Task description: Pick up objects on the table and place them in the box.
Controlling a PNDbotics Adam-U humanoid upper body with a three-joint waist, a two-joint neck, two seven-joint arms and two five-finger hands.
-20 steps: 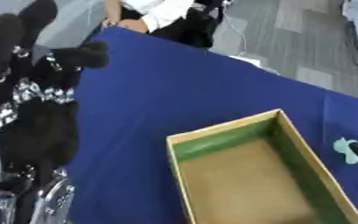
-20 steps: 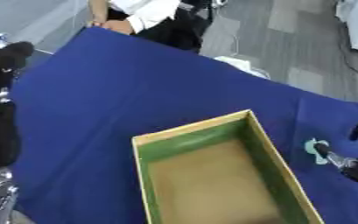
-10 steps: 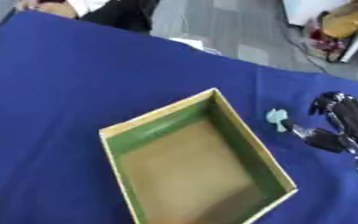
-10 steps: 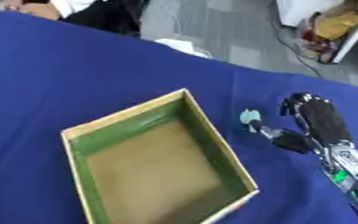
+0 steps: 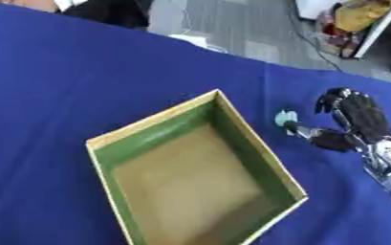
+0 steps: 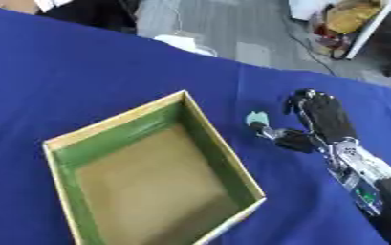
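Note:
An open cardboard box [image 5: 154,118] with green inner walls and a brown floor lies on the blue table, with nothing inside it. Just right of its far corner sits a small pale green object [image 5: 285,116]. My right hand [image 5: 355,118] rests palm down on the cloth right of that object. Its fingers curl downward at the tips and its thumb reaches out to touch the object's near side. The left hand shows in neither view.
The blue tablecloth [image 5: 81,81] covers the whole surface. Beyond its far edge lie grey floor, cables and a yellow bundle [image 5: 355,16] at the upper right. A person's dark clothing [image 5: 106,9] shows at the far left edge.
The camera has swung right, so the box has slid left and the left hand has left the picture. My right hand has come into view beside the pale green object.

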